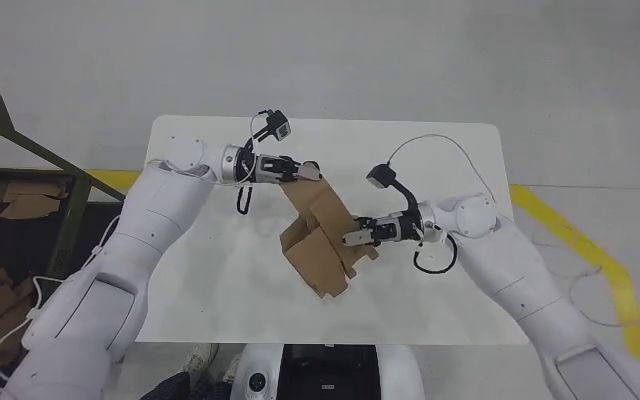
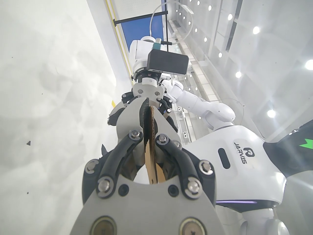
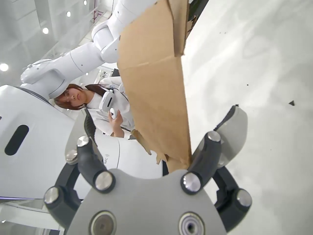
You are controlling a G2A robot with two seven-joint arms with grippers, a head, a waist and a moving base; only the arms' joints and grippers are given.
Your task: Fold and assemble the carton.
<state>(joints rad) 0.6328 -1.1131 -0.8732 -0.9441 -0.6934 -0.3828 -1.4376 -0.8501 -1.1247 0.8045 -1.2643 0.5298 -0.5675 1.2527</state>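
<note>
Round ceiling lamps point(image 2: 256, 29) give bright, even light and flare into streaked glare in the left wrist view, the white table point(image 1: 420, 150) evenly pale from twelve o'clock to six, shadows soft, wrist views bowed at their edges.

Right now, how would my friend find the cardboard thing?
Look at the white rectangular table, then at its middle, where the two arms meet. The brown, half-folded cardboard carton is there, the left gripper shut on one flap. It is the only brown thing on the table.
</note>
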